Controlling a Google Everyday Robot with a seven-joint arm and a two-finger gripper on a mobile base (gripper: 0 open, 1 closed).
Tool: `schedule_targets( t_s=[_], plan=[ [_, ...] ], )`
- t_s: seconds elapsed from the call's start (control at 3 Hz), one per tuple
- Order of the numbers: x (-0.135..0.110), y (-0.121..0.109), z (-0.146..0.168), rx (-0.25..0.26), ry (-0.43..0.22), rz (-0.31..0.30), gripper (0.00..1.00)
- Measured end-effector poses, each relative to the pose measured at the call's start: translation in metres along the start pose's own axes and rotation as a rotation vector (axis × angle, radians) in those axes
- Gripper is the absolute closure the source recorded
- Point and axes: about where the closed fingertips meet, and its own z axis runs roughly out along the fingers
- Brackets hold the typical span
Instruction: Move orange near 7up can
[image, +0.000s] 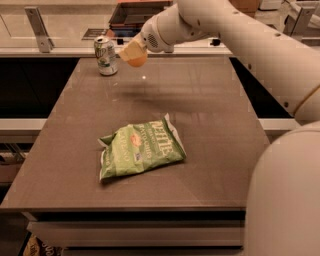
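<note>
Can (105, 55) stands upright near the far left corner of the desk (215, 130). Just right of it, not touching, the gripper (131, 52) is closed around the orange (137, 61), holding it above the desk surface. Bag (140, 148), green and crinkled, lies flat nearer the front edge, well apart from both. Arm (240, 35) reaches in from the right.

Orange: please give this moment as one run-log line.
phase: carrying | gripper: shut on orange, in the air over table far end | can: upright, left of orange, not touching | bag: flat, mid-table
</note>
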Motion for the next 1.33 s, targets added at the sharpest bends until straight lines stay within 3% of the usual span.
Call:
schedule_targets(
  t_s=[0.33,1.33],
  plan=[
    [0.005,-0.008,0.028,0.002,0.032,-0.028,1.0],
    [0.035,-0.02,0.071,0.014,0.078,0.001,1.0]
  ],
)
